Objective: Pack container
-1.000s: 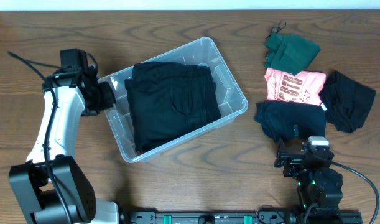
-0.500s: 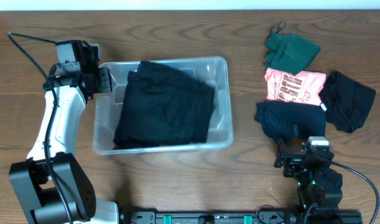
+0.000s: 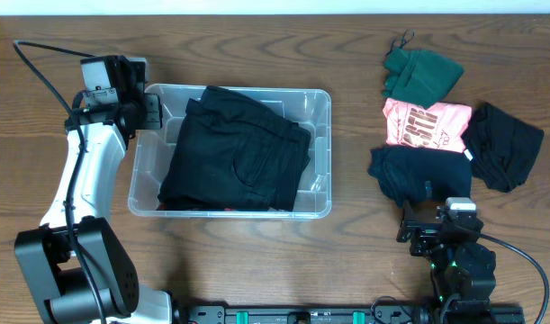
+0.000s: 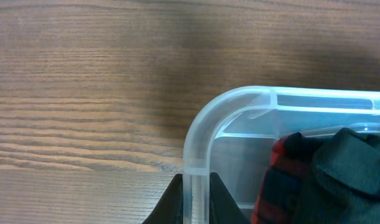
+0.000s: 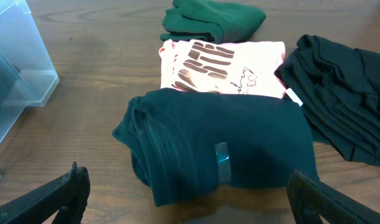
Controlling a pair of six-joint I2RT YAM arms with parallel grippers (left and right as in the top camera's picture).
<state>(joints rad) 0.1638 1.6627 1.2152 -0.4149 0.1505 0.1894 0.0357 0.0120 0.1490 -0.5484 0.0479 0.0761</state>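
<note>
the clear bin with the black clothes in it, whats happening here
The left gripper is clamped on the container rim near its far left corner. A folded black garment fills the bin, something red showing at its edge. The right gripper sits open by a dark teal garment. That, a pink shirt, a green garment and a crumpled black garment lie unpacked on the table, right side.

Probably lab, wooden table [image 3: 256, 261], robot arm [image 3: 72, 180]
</note>
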